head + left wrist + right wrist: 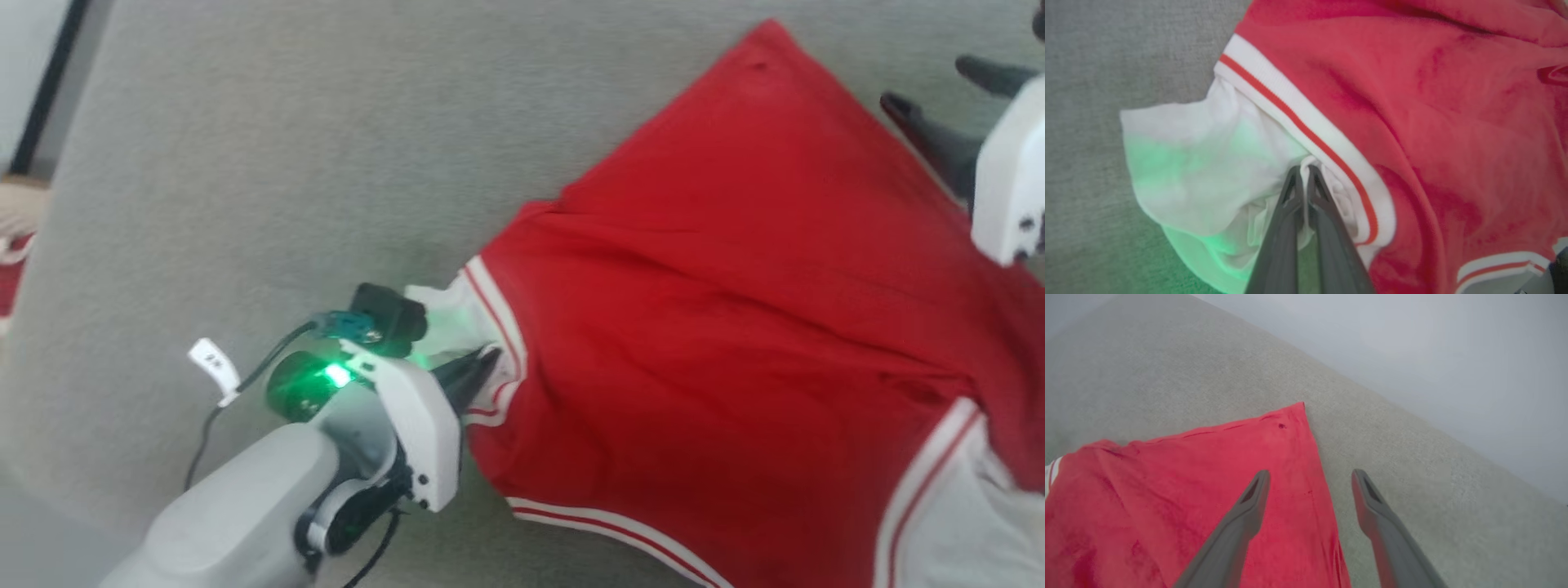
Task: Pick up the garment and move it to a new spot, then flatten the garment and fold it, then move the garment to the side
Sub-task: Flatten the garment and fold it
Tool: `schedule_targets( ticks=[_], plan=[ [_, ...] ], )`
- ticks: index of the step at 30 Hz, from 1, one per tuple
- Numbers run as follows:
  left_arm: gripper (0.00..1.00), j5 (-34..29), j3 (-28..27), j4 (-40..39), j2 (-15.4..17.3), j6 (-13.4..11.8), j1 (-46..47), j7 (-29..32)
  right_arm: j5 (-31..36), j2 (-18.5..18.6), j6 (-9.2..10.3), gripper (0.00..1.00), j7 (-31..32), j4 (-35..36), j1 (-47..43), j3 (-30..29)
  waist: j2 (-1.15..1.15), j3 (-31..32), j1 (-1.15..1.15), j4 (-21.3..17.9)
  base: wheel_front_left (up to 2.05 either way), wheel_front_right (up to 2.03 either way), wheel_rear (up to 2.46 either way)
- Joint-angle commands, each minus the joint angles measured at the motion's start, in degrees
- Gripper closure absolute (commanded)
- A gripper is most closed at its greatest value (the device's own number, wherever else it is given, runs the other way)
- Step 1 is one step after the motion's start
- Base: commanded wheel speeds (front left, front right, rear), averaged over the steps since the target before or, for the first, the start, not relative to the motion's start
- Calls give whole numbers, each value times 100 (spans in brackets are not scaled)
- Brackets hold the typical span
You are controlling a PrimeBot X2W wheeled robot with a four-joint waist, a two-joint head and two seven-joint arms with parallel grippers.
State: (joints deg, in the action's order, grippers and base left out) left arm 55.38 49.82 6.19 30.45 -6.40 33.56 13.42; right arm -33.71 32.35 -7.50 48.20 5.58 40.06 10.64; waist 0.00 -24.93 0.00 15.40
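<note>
Garment sleeve clamped by low-angled L gripper; R gripper spread, straddling its edge.

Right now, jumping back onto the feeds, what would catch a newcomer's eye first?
The red garment dominates, spread across the grey surface at the head view's centre and right. At its left edge the left gripper is shut on the white sleeve, under a green light on the wrist. The right gripper stands open at the garment's right edge.
</note>
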Motion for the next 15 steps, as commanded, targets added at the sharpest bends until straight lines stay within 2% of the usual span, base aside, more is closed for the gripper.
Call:
schedule_targets(
  ticks=[1,6,7,15],
  plan=[
    [100,-100,87,126,-129,92,104,-20,-23,21,3,0,-84,-381,352,174,0,-116,0,392,0,0,0],
    [100,-100,227,457,-487,337,286,-102,-92,83,5,0,-18,-1583,1156,790,0,-184,0,833,0,0,0],
    [100,-100,227,457,-487,337,286,-102,-92,83,5,0,-18,-1583,1156,790,0,-184,0,833,0,0,0],
    [100,-46,371,1015,-905,696,440,-246,-137,172,3,0,335,-3241,1992,1574,0,-295,0,1353,0,0,0]
  ],
)
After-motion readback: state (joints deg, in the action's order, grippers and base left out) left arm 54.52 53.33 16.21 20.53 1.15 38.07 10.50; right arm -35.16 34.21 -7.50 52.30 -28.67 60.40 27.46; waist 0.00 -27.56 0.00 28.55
